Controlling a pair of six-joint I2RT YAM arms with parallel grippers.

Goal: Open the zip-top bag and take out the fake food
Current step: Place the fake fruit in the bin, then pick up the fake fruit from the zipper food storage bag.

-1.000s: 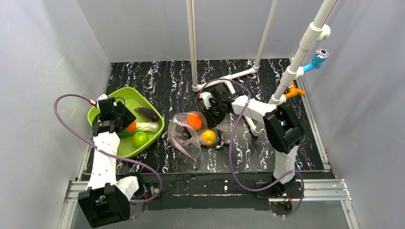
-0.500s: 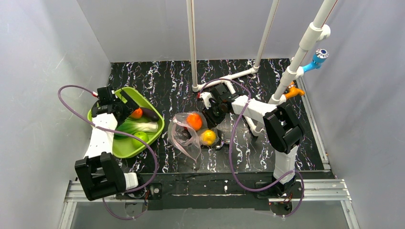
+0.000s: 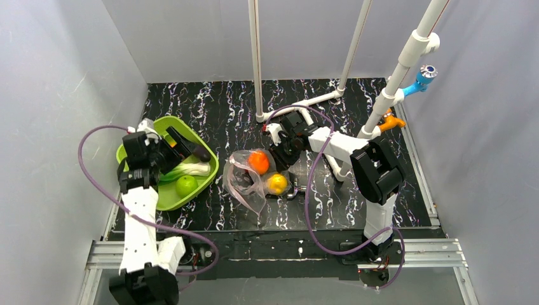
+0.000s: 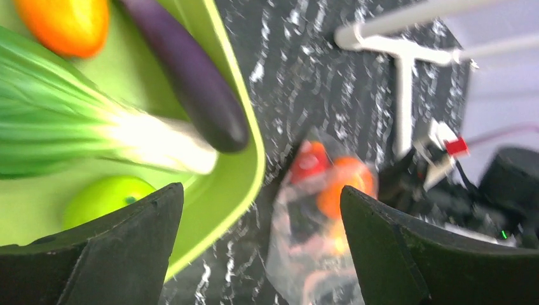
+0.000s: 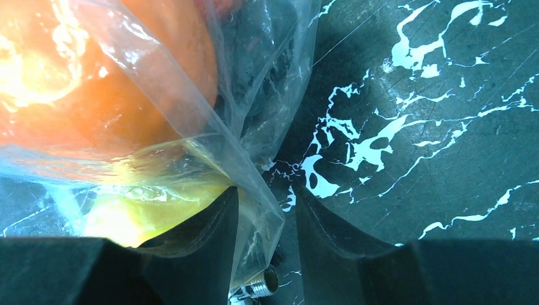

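Slippage is the risk: right gripper (image 5: 267,190), jaws narrow, straddles the bag (image 3: 248,184) edge at centre frame. I cannot tell if it pinches, so reaching for orange (image 3: 258,161) or lemon (image 3: 277,183) could drag everything. Left gripper (image 4: 260,190) gapes empty over tray (image 3: 166,202), centre left.

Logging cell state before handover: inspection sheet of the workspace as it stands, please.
Surface: black marbled table, no damage seen.
Job's things: zip-top bag at centre holding orange, lemon, red piece; bok choy, eggplant, green fruit, second orange piece in the green tray.
Clutter: small metal fitting beside the bag.
Hands: left hand open and empty over the tray; right hand jaws narrow around the bag's corner, grip unclear.
Cables: purple cables loop off both arms, the right one passing near the bag.
Surroundings: white pipe frame, grey walls.
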